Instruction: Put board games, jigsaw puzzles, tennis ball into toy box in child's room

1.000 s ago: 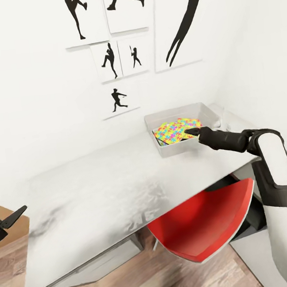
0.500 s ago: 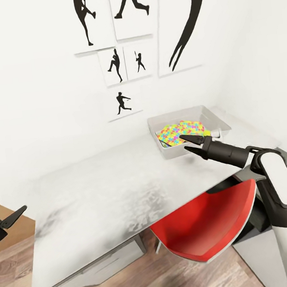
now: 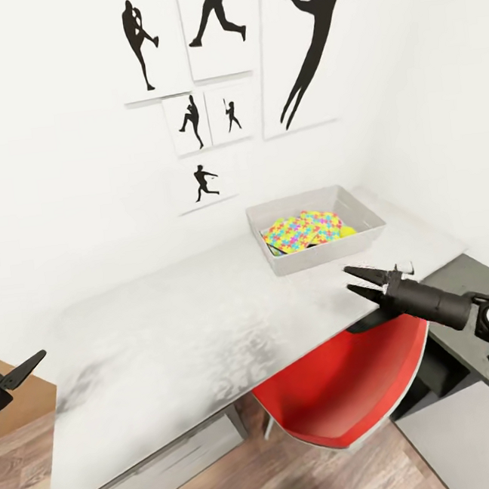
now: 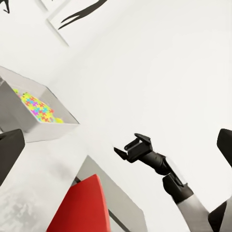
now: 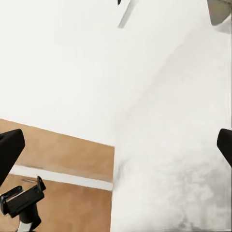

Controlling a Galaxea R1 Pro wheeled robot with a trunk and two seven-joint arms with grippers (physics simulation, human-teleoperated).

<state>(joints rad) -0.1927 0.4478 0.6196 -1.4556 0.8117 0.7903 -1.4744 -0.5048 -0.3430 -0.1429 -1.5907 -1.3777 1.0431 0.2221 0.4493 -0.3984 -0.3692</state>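
The grey toy box (image 3: 365, 240) stands at the far right of the white table (image 3: 179, 335), against the wall. Colourful jigsaw puzzles (image 3: 298, 231) lie in it, with the yellow tennis ball (image 3: 347, 230) beside them; whatever lies beneath is hidden. My right gripper (image 3: 358, 278) hovers open and holding nothing over the table's front edge, a little in front of the box. My left gripper (image 3: 15, 374) hangs off the table's left end, its fingers (image 4: 9, 150) wide apart. The left wrist view takes in the box (image 4: 43, 126), the puzzles (image 4: 36, 107) and the right gripper (image 4: 126, 149).
A red chair (image 3: 344, 385) is tucked under the table's right part, below my right arm. Silhouette posters (image 3: 211, 20) hang on the wall behind. Wooden floor (image 3: 226, 482) runs in front. The right wrist view looks along the table (image 5: 183, 159) toward the left gripper (image 5: 21, 200).
My right gripper has opened and drawn back from over the toy box to the table's front edge. The head view has shifted slightly. The left gripper has stayed put.
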